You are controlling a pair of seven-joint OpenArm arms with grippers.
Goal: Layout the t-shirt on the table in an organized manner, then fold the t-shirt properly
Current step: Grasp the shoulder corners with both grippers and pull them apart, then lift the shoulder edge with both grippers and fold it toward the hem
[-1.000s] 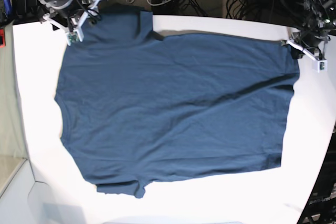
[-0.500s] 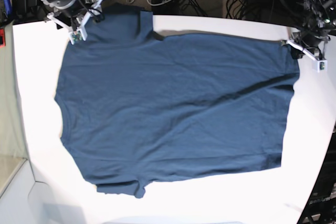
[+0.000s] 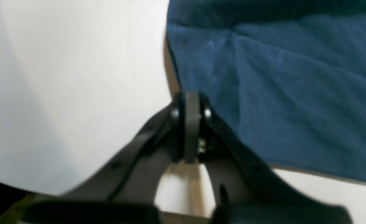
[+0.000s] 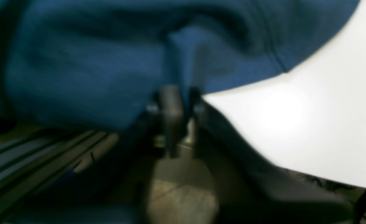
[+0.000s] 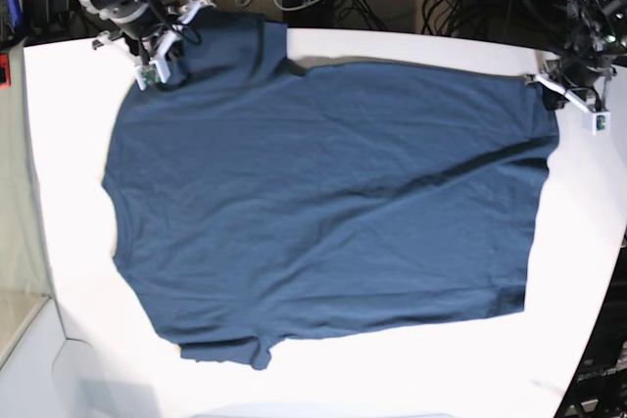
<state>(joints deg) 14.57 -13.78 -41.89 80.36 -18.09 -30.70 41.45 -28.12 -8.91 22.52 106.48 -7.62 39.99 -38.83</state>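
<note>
Shirt [image 5: 323, 203] spread flat on table [image 5: 59, 193], collar side twd base view's left. R gripper [image 5: 162, 41] jaws closing on sleeve at far-left corner; L gripper [image 5: 566, 90] jaws shut on hem corner, far right (cloth looks pinched, wrist views blurry). L holds far edge, R closing on it, prob. to tension or lift for fold.

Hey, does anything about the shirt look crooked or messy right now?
Mostly flat, but the t-shirt lies sideways with diagonal wrinkles across its middle, and one sleeve overhangs the far edge of the table, bunched where the right claw is closing on it.
</note>
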